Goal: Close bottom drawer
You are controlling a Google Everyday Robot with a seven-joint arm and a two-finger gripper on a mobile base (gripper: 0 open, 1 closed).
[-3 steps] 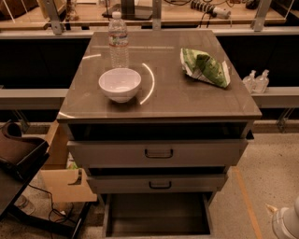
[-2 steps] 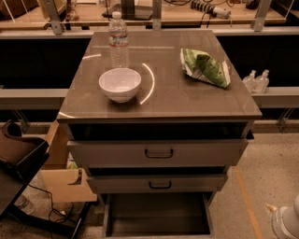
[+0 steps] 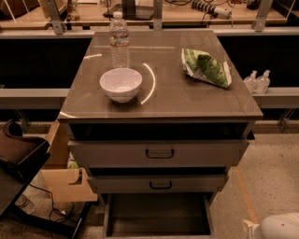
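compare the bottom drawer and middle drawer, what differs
The bottom drawer is pulled far out, its inside open to view; the middle drawer sits only slightly out. The middle drawer shows its front and bar handle; the bottom drawer's front is out of frame. The bottom drawer looks narrower than the middle drawer. Both are grey metal. The hand sits at the bottom right, touching neither.

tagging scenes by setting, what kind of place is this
Probably a lab or workshop: benches with a power strip behind, a grey metal drawer cabinet with its bottom drawer open, sanitiser bottles on a rail. The gripper sits low at right.
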